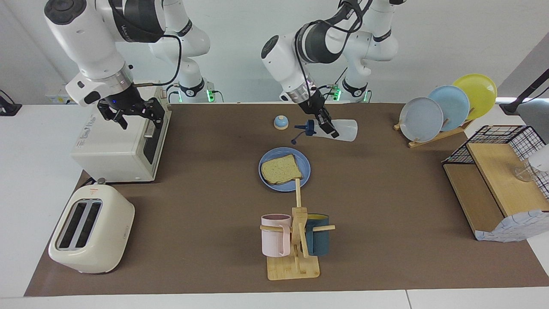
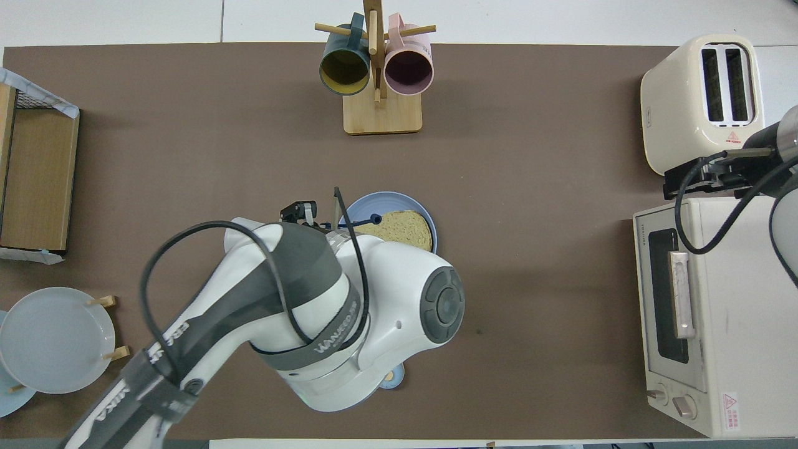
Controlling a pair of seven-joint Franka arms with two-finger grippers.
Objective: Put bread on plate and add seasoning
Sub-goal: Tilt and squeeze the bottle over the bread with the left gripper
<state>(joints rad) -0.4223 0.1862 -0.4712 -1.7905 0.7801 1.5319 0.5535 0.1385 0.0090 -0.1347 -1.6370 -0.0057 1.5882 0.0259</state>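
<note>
Left gripper (image 1: 327, 124), upper centre of the facing view: fingers pinched on the seasoning (image 1: 339, 130), a translucent bottle held on its side in the air, its dark blue spouted cap (image 1: 307, 128) pointing toward the frame's left. The bottle hangs over the brown mat just above the plate (image 1: 305, 165) in that frame. In the overhead view the left arm's bulk covers most of the bottle; a bit of the blue cap (image 2: 375, 219) shows at the plate's (image 2: 386, 200) rim, and a bit of the pale base past the arm's left side.

Right gripper (image 1: 131, 112), upper left of the facing view: fingers spread, holding nothing, hanging over the toaster oven (image 1: 118, 150). In the overhead view it appears at the right edge (image 2: 707, 178), between the toaster (image 2: 701, 100) and the oven (image 2: 717, 318).

The bread (image 1: 281, 169) lies flat on the blue plate at frame centre, within the rim. A speckled crumb and darker crust are visible; the overhead view shows part of the slice (image 2: 402, 227) past the arm.

Other items: a small blue dome with tan knob (image 1: 281, 122) on the mat, beside the bottle's cap, toward upper centre. Mug stand (image 1: 296, 253) at lower centre, carrying a pink mug (image 1: 275, 235) and a dark teal mug (image 1: 318, 240); its upright post overlaps the plate's lower edge in the facing view. White toaster (image 1: 90, 229) at lower left. Plate rack (image 1: 446, 109) with three upright plates at upper right. Wire-and-wood shelf (image 1: 497, 184) at the right edge.
</note>
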